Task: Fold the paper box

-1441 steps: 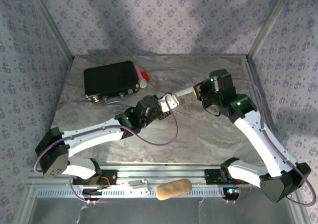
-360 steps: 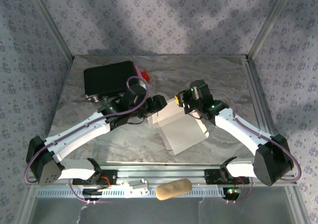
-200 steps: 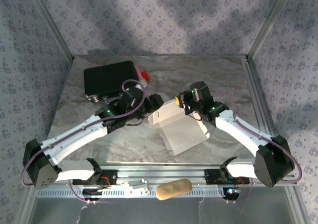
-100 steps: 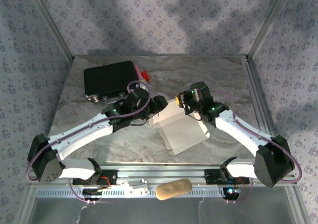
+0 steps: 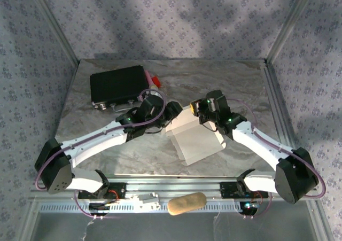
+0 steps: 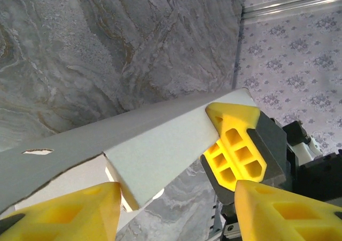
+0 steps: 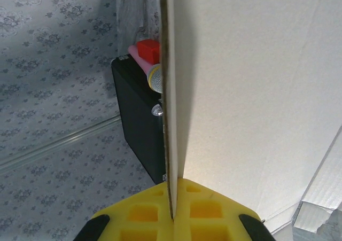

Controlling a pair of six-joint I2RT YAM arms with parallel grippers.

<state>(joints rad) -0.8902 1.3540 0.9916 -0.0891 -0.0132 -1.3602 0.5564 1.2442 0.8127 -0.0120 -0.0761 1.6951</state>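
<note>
Marble table [image 5: 235,80] and patterned walls looked the same as before. At far left, the black case [image 5: 118,86] and the pink-and-red stick [image 5: 154,80] against its right end had not moved.

What had changed was my left arm. Over the last half second it had slid a little to the right, bringing the left gripper [image 5: 173,114] up against the raised far-left corner of the box [image 5: 199,142]. On the left wrist camera its jaws stood apart on either side of the folded-up panel [image 6: 155,139], with a gap showing at the right finger [image 6: 288,209], so it was open and gripping nothing. The jaws looked narrower than a moment earlier, and I judged it was closing in to pinch that panel.

The box lay mid-table between the arms. Its big panel was flat and stretched toward me, and its far edge was lifted.

The right gripper [image 5: 201,110] had stayed put, clamped on that lifted edge. Its wrist view showed the card [image 7: 256,91] running straight down between the closed yellow pads [image 7: 173,209], and the left wrist view showed one of those pads [image 6: 235,145] at the panel's end.

Seven seconds back, both arms had held the box off the table as a thin edge-on strip, further back and stretched wider apart. By now it was down and spread out with one wall started, so I judged the fold was under way but well short of done.
</note>
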